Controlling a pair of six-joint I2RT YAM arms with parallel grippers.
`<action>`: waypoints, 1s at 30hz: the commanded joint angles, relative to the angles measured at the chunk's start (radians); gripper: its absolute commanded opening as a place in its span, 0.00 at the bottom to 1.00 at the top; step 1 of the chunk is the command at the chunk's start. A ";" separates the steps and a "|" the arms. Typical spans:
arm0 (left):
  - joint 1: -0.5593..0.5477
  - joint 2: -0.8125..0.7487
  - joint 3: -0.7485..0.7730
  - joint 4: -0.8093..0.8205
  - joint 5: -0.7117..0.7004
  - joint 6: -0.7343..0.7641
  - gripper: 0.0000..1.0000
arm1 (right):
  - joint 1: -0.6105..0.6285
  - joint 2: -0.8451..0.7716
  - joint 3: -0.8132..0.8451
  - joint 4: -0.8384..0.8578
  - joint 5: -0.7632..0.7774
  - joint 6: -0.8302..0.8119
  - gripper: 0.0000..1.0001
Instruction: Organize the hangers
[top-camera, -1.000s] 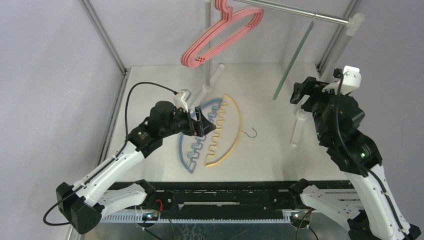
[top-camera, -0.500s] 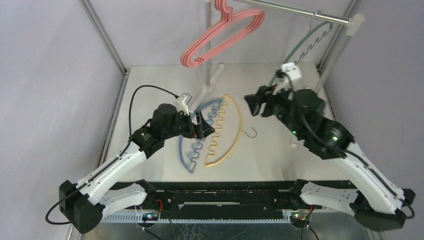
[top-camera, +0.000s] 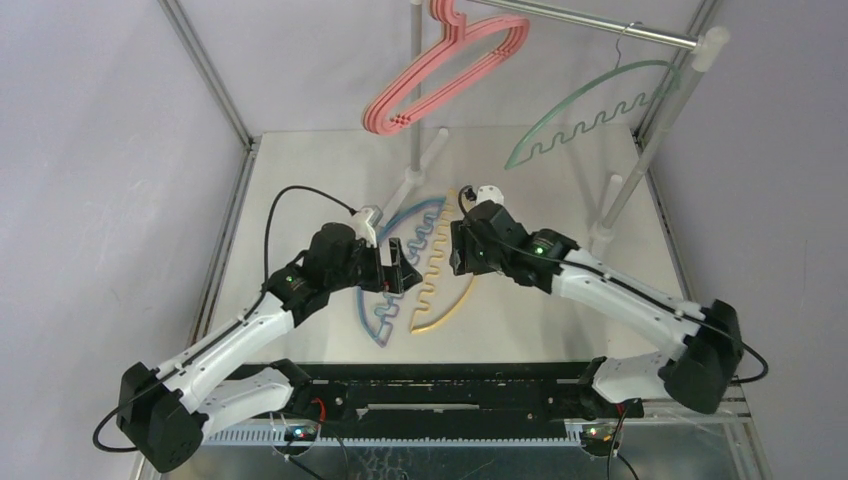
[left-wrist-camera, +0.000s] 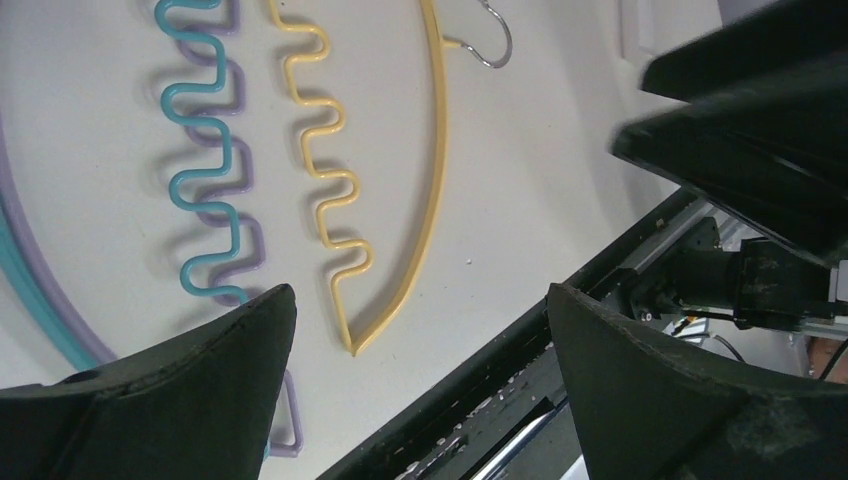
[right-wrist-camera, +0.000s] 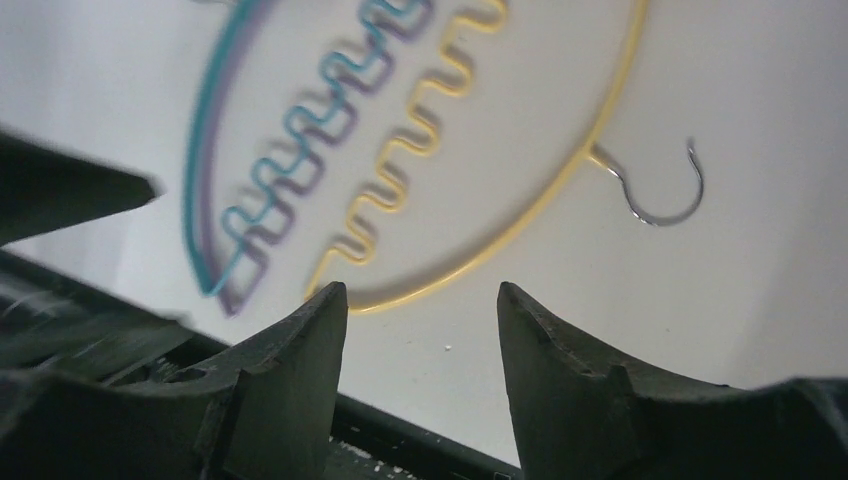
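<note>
1. Left gripper (left-wrist-camera: 420, 292) is held wide open, empty; right gripper (right-wrist-camera: 420, 290) is partly open, empty.
2. Both arms are stretched inward, well above the table (top-camera: 550, 190).
3. Yellow hanger (left-wrist-camera: 437, 150), blue hanger (left-wrist-camera: 200, 177) and purple hanger (left-wrist-camera: 297, 420) are laid flat beneath the grippers.
4. Green hanger (top-camera: 560, 102) and pink hangers (top-camera: 415, 72) are hung on the rail (top-camera: 590, 23).

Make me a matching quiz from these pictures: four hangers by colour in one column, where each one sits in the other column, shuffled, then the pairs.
1. pink hangers
2. green hanger
3. yellow hanger
4. blue hanger

A. flat on the table, nothing stacked with it
B. hung at the rail's right end
C. flat, stacked with a purple hanger
D. hung bunched together, further left on the rail

Pairs: 1-D, 2-B, 3-A, 4-C.
</note>
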 joint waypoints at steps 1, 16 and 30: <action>0.004 -0.051 -0.010 -0.010 -0.036 0.044 0.99 | -0.074 0.096 -0.014 0.015 -0.012 0.111 0.63; -0.031 -0.093 -0.037 -0.053 -0.093 0.066 0.95 | -0.223 0.533 0.155 0.073 -0.001 0.102 0.54; -0.057 -0.109 -0.024 -0.105 -0.140 0.109 0.95 | -0.290 0.646 0.204 0.033 0.092 0.076 0.51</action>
